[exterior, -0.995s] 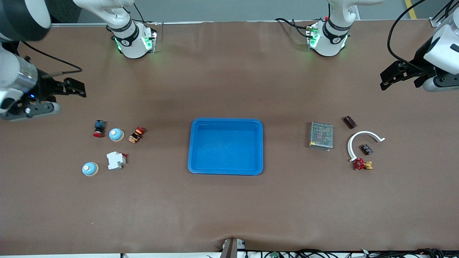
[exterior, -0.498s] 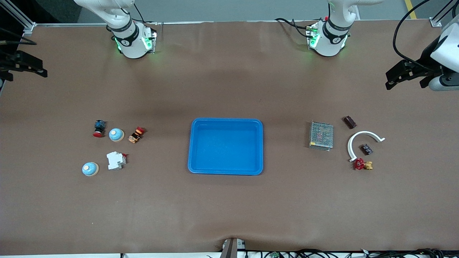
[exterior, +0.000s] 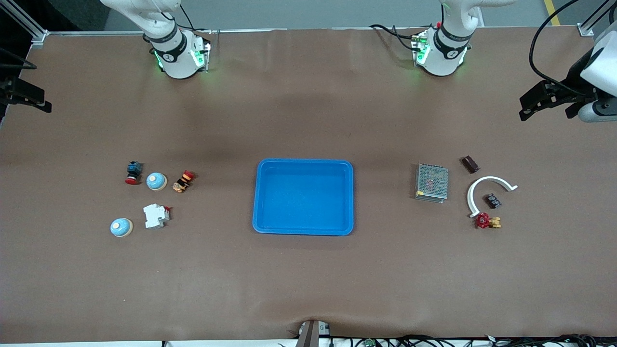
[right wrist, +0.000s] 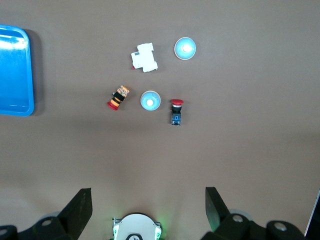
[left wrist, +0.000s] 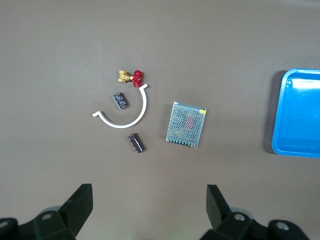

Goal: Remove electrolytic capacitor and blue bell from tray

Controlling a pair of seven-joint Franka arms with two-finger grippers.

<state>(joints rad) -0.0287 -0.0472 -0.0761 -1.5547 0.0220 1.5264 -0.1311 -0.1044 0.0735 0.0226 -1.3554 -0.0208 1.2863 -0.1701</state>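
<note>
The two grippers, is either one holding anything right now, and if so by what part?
Nothing is held. The left gripper and the right gripper are both open and empty, high over the table; every part lies on the table and the blue tray holds nothing.

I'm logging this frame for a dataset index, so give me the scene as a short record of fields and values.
tray: blue tray mid-table, nothing in it
bells: two blue bells toward the right arm's end
capacitor: dark cylinder toward the left arm's end, beside the mesh-topped box
other parts: white arc, red valve, white breaker, red push button
left gripper: open, high over the table, holding nothing
right gripper: open, high over the table, holding nothing
</note>
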